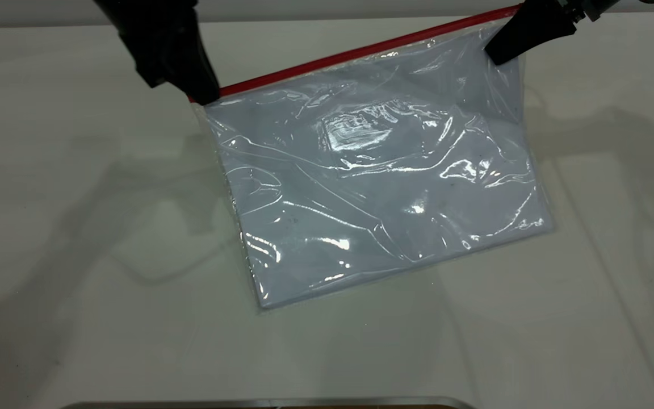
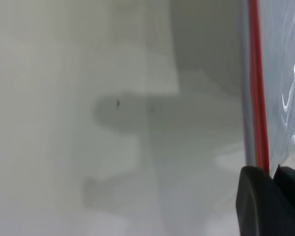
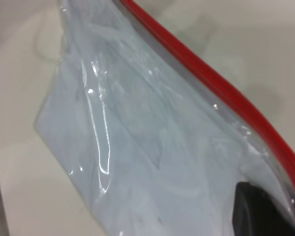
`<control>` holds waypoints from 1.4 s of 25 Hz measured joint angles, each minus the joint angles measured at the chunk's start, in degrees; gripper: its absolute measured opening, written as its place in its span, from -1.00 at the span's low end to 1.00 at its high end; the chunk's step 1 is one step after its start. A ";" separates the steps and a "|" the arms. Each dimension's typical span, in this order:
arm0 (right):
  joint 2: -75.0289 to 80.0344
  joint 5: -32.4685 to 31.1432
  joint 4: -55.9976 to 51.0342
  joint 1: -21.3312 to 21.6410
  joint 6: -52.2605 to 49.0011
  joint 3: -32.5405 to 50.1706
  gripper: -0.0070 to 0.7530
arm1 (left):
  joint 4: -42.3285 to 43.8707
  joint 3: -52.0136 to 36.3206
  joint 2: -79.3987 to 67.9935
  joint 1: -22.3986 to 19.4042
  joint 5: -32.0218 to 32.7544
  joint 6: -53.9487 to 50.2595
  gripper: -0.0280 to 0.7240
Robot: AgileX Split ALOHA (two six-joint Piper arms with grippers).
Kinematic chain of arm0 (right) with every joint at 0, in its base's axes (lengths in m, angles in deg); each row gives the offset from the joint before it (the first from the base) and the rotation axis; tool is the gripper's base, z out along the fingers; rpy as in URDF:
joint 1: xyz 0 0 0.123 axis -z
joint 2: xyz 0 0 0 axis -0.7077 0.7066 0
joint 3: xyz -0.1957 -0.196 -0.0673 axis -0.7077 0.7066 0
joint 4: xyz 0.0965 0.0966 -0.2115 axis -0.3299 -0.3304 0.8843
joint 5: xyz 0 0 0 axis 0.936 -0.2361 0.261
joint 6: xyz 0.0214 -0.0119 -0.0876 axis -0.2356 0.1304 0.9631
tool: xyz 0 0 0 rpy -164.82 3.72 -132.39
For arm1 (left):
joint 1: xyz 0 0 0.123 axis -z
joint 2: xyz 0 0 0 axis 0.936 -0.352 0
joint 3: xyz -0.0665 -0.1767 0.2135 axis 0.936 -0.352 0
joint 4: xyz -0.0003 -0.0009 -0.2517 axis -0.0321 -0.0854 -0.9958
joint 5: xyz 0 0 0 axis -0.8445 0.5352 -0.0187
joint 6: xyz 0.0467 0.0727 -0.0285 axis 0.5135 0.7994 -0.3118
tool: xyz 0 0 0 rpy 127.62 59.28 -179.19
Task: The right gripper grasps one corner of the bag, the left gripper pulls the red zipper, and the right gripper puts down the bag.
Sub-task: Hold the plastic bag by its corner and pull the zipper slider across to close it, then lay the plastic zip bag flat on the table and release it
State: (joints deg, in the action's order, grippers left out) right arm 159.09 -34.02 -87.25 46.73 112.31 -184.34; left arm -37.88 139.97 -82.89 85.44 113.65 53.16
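- The bag (image 1: 378,176) is hanging tilted, its upper zip edge lifted and its lower edge resting on the bench (image 1: 77,255); white paper is showing through the clear plastic.
- The right tool (image 1: 500,51) is gripping the bag's upper corner at the exterior view's right, closed on the plastic just below the red strip and holding that end highest.
- The left tool (image 1: 205,94) is sitting at the opposite, lower end of the red zipper (image 1: 361,51). In the left wrist view its fingers (image 2: 255,196) are pinching narrowly around the strip's end; the slider tab itself is hidden, so I cannot confirm it is in the pinch.
- Judgement: releasing the bag and setting it down is the step in hand, and the tool is standing at one end of the track.
- To do it well, the left tool should be opening clear of the red line, not dragging it, so the bag is not shifting.
- The right tool should be letting the corner go without tugging the strip.
- Risk: slack, wrinkled plastic may be bunching under the bag, or the corner may be slipping free under load.
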 joint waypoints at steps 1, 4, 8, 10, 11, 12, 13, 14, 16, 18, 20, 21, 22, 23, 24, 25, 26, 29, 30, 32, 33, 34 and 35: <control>0.00 0.40 -0.24 0.00 -0.10 0.00 -0.75 | 0.00 0.00 0.00 -0.07 0.00 -0.11 -0.78; 0.00 1.12 -0.37 0.00 -0.40 0.00 -0.47 | -0.08 0.00 0.00 -0.07 0.25 -0.67 -0.71; -0.32 2.21 -0.52 0.11 -1.01 0.00 0.17 | -1.04 0.00 0.24 -0.07 0.21 -7.96 -0.42; -1.38 3.52 -0.01 0.11 -2.88 0.00 0.48 | -0.80 0.00 1.11 -0.07 -0.40 -12.88 -0.18; -2.41 4.73 0.47 0.11 -4.10 0.00 0.58 | -0.32 0.00 1.97 -0.07 -0.82 -16.02 -0.05; -3.76 5.82 1.50 0.11 -5.64 -0.39 0.66 | 0.40 0.00 3.15 -0.07 -1.11 -19.64 0.09; -5.11 6.35 2.93 0.11 -7.39 -0.89 0.71 | 1.45 0.19 4.60 -0.07 -1.11 -23.77 0.22; -7.01 6.53 4.52 0.11 -9.49 -1.68 0.73 | 2.95 0.47 5.89 -0.07 -0.88 -27.55 0.31; -11.24 5.96 7.70 0.11 -14.11 -3.68 0.73 | 6.78 1.54 9.46 -0.07 0.29 -37.61 0.49; -16.44 4.16 11.02 0.11 -19.23 -5.86 0.71 | 12.08 3.08 13.20 -0.07 3.47 -48.07 0.59; -21.50 1.71 13.91 0.11 -24.86 -8.00 0.65 | 17.28 4.90 17.72 -0.07 7.57 -59.95 0.62; -24.32 0.68 14.99 0.11 -27.38 -8.70 0.62 | 20.16 5.50 19.74 -0.07 10.24 -64.44 0.62; -27.21 -0.47 15.85 0.11 -29.15 -9.37 0.59 | 23.10 5.97 22.23 -0.07 13.00 -69.37 0.62; -29.62 -1.47 16.66 0.11 -31.02 -9.78 0.57 | 26.08 6.20 24.77 -0.07 15.31 -73.54 0.62; -32.54 -2.27 17.21 0.11 -32.84 -9.90 0.56 | 28.59 6.18 26.85 -0.07 17.91 -76.53 0.62; -35.40 -3.24 17.57 0.11 -34.37 -10.05 0.55 | 31.44 6.18 29.27 -0.07 20.56 -79.49 0.63; -38.10 -4.22 17.84 0.11 -36.53 -10.16 0.55 | 34.00 6.18 31.52 -0.07 23.05 -81.67 0.63; -44.53 -7.44 17.90 0.11 -44.05 -10.21 0.54 | 39.09 6.18 37.25 -0.07 29.92 -84.58 0.63; -46.28 -8.73 17.95 0.11 -46.11 -10.21 0.54 | 40.03 6.18 39.09 -0.12 30.18 -84.83 0.63; -48.95 -9.16 18.11 0.11 -48.99 -10.21 0.54 | 40.71 6.31 42.09 -0.12 30.18 -85.02 0.63; -50.24 -9.16 18.23 0.11 -50.27 -10.21 0.54 | 40.63 6.31 43.64 -0.12 30.18 -85.05 0.63; -51.31 -9.16 18.31 0.11 -51.88 -9.95 0.54 | 40.30 6.31 45.09 -0.12 30.18 -85.19 0.63; -52.65 -9.16 18.38 0.11 -53.31 -9.61 0.54 | 39.45 6.31 46.27 -0.12 30.18 -85.31 0.63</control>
State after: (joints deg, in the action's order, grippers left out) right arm 106.44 -43.18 -68.87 46.84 58.99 -193.95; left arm 1.56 146.28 -36.63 85.32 143.83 -32.15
